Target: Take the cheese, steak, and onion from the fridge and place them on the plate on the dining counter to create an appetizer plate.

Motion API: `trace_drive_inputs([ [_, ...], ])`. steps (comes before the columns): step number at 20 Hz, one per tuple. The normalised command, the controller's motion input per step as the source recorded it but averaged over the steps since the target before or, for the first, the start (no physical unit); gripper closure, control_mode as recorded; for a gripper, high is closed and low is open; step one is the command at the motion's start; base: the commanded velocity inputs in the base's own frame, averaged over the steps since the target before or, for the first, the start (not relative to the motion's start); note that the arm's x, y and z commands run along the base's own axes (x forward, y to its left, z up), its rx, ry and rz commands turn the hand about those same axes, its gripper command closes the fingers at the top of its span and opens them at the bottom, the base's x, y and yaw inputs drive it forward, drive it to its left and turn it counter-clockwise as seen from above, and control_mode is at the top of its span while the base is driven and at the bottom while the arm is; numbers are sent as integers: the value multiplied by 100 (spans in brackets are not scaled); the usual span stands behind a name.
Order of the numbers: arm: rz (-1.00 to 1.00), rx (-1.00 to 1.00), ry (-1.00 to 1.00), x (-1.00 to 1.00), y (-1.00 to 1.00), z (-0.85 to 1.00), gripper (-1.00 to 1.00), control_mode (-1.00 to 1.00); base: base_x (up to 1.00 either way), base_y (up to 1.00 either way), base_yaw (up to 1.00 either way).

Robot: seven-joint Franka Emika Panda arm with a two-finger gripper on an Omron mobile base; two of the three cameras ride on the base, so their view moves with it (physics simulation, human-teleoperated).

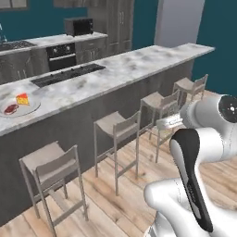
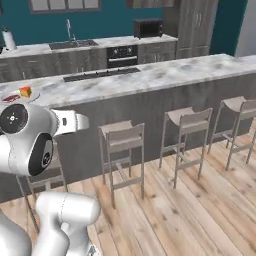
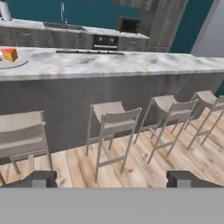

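Your gripper (image 3: 111, 178) is spread wide and empty, facing the stools (image 3: 114, 120). At ten o'clock on the dining counter (image 1: 125, 67), the plate (image 1: 28, 111) carries the cheese (image 1: 22, 99) and what looks like the steak (image 1: 10, 109).

No readable text anywhere.
No lettering, label, brand, number or sign legible on the microwave (image 1: 78, 26), the oven (image 1: 61, 56), the cabinets (image 2: 196, 25) or the marble counter (image 1: 139, 65); oven control panel too blurred to make out.
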Motion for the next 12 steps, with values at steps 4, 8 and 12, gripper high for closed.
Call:
trace_drive_inputs([
  [4, 0, 0, 0, 0, 0, 0, -100, 100, 0, -16, -85],
  [8, 0, 0, 0, 0, 0, 0, -100, 100, 7, -3, -91],
  [12, 0, 0, 0, 0, 0, 0, -100, 100, 12, -12, -88],
])
